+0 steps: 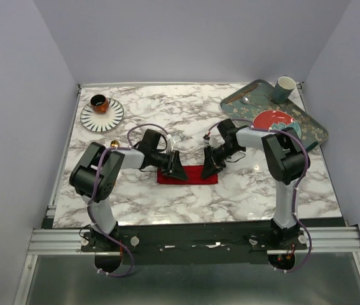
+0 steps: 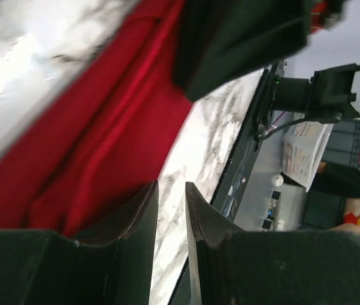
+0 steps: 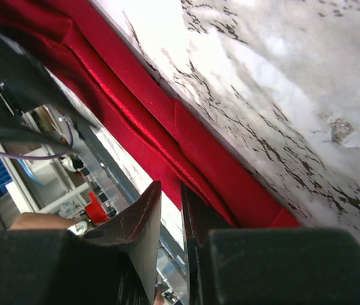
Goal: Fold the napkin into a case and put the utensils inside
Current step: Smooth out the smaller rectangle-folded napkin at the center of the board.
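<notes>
The napkin lies on the desk as a narrow red strip, running left to right in the near middle, between the two arms. We have the left pincer low over its left part and the right pincer low over its right part.

In the left wrist view the left pincer is almost closed. Only a thin slit parts its fingers, and bare marble shows through, so it grips nothing. The cloth lies just beside it, bunched in soft ridges. The right pincer is likewise nearly closed and empty, and the cloth shows layered folds along its long edge.

We judge the step to be settling the fold into a flat case. To do it well, we should:

- press both ends together, so the strip does not twist
- smooth the ridges on the left before going further
- keep one long edge loose enough to open as a pocket
- not drag the cloth across the marble

We cannot pick out the spoon and fork with any certainty from here.
</notes>
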### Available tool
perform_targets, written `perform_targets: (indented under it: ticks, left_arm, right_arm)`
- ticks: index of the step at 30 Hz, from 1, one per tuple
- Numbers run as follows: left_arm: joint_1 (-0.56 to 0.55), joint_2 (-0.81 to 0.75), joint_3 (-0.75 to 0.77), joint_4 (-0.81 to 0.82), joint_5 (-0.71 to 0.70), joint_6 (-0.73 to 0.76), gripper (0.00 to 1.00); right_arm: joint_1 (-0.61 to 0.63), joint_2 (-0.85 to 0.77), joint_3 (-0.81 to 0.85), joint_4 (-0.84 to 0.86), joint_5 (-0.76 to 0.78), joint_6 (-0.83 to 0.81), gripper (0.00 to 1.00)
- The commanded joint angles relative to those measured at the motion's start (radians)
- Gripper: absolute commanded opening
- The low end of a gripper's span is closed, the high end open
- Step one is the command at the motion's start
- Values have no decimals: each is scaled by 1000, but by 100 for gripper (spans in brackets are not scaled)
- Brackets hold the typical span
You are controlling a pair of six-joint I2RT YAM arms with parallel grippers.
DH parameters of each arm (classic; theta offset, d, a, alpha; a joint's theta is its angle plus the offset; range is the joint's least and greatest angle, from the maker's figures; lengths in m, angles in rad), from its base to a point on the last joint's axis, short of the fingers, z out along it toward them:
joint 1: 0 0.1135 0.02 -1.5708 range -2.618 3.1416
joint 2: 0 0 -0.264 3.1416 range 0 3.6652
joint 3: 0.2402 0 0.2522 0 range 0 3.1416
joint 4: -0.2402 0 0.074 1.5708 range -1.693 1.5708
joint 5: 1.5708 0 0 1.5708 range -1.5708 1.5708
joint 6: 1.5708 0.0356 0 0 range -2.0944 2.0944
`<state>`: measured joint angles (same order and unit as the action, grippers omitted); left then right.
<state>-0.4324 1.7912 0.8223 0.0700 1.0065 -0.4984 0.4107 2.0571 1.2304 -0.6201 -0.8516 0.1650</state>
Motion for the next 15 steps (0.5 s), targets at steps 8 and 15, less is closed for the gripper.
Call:
perform_targets:
  ticks: [8, 15]
  left_arm:
    - [158, 197, -43, -49, 81, 61, 31]
    - [153, 218, -28, -53, 49, 52, 20]
  right_arm:
    - [-23, 75, -37, 34, 174, -58, 27]
    - [16, -53, -19, 66, -36, -102, 39]
